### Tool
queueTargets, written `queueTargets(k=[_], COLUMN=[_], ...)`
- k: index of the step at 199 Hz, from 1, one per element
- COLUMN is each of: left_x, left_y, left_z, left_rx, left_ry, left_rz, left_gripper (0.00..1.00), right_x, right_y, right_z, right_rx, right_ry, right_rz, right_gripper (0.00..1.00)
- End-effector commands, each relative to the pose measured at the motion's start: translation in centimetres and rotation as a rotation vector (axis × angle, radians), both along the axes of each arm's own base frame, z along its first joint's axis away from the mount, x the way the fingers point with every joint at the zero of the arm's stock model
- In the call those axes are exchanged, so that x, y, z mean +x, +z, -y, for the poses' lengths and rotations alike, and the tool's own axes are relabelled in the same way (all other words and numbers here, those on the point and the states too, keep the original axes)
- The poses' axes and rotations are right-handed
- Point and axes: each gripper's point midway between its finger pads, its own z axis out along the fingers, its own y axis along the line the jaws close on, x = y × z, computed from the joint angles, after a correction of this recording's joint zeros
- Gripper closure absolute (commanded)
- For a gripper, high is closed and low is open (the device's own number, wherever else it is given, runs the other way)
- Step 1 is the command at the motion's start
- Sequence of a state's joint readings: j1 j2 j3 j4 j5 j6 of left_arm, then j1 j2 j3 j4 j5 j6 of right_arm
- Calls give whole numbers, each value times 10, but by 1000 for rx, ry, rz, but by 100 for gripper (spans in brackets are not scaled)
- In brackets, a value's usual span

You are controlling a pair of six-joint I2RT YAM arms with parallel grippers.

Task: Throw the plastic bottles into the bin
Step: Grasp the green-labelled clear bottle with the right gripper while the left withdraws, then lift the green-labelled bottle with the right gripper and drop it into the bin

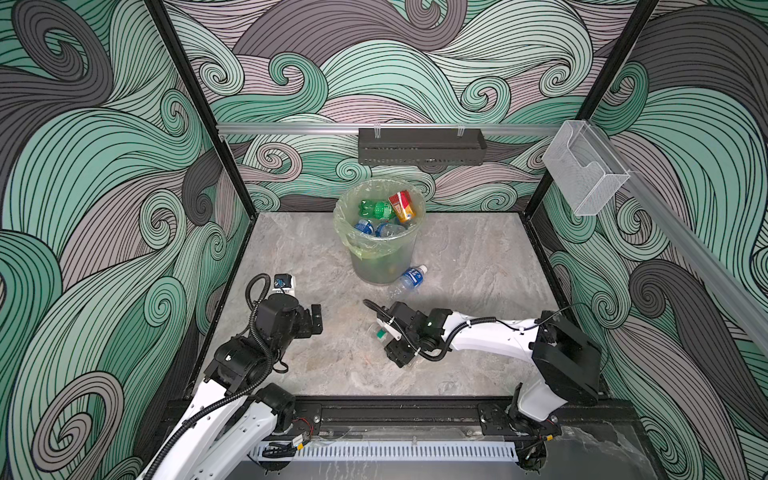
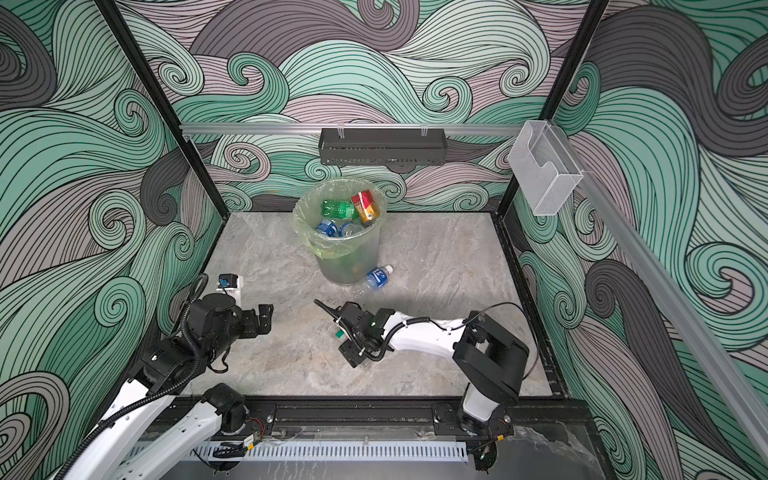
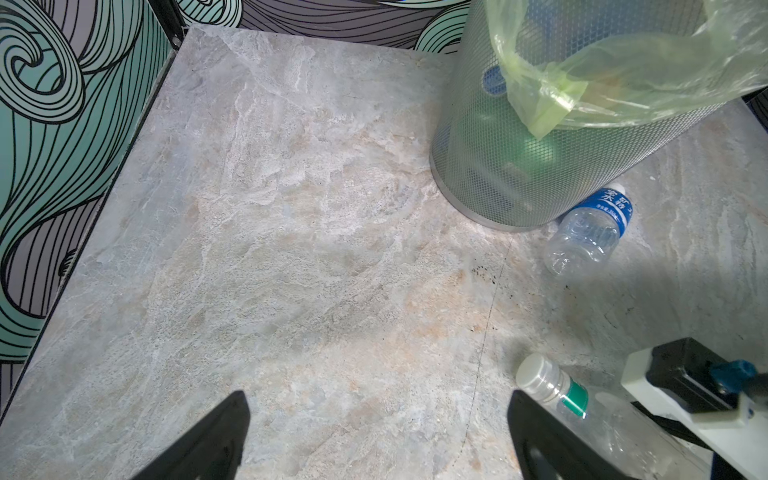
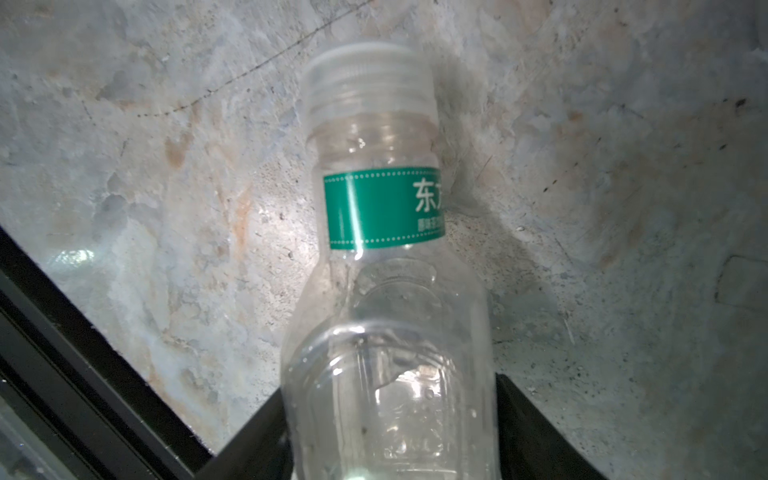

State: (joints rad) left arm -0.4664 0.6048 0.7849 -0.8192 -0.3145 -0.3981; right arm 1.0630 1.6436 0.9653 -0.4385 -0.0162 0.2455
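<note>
Our right gripper [image 4: 386, 390] is closing on a clear bottle [image 4: 386, 299] whose green label starts "东". Our left gripper [image 3: 378, 399] hangs spread and empty. A blue-labelled bottle [image 1: 409, 279] lies at the bin's [image 1: 374, 266] five o'clock, just beside it.

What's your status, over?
Left gripper open, empty. Right gripper around clear green-labelled plastic bottle on table, grip unconfirmed. Blue-labelled clear bottle lies beside lined grey bin. Nothing blocking.

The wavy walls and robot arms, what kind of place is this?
Probably a robot test booth, not a home. Swirl-printed walls on a black frame box in a marble-look table. Two robot arms are mounted at its front edge, and the right tool is closing on a clear bottle for the bin.
</note>
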Motion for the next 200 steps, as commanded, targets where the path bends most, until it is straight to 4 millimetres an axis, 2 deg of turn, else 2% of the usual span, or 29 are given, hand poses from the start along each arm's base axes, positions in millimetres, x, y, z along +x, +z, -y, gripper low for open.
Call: queueTargets(k=[1, 25, 50, 88, 119, 123, 162, 196, 200], left_x=[-1, -1, -1, -1, -1, -1, 0, 1, 1], left_y=[4, 4, 4, 4, 4, 4, 3, 3, 3], left_z=[-6, -6, -6, -6, -6, -5, -4, -3, -3], left_rx=[2, 3, 0, 1, 0, 0, -3, -5, -5], left_ry=[31, 33, 32, 29, 28, 26, 26, 23, 23], left_rz=[8, 6, 7, 8, 8, 8, 7, 8, 7], left_gripper=[1, 1, 1, 1, 1, 1, 1, 1, 1], right_x=[7, 9, 12, 23, 38, 42, 63, 71, 69], right_y=[4, 10, 17, 42, 67, 75, 118, 157, 156], right_z=[-1, 1, 6, 11, 34, 33, 68, 93, 97], right_rx=[0, 14, 27, 139, 213, 245, 355, 434, 422], right_ry=[-29, -34, -50, -104, -174, -184, -280, -333, -336], right_rz=[41, 64, 85, 106, 143, 165, 262, 352, 348], right_gripper=[36, 41, 42, 44, 44, 44, 44, 44, 44])
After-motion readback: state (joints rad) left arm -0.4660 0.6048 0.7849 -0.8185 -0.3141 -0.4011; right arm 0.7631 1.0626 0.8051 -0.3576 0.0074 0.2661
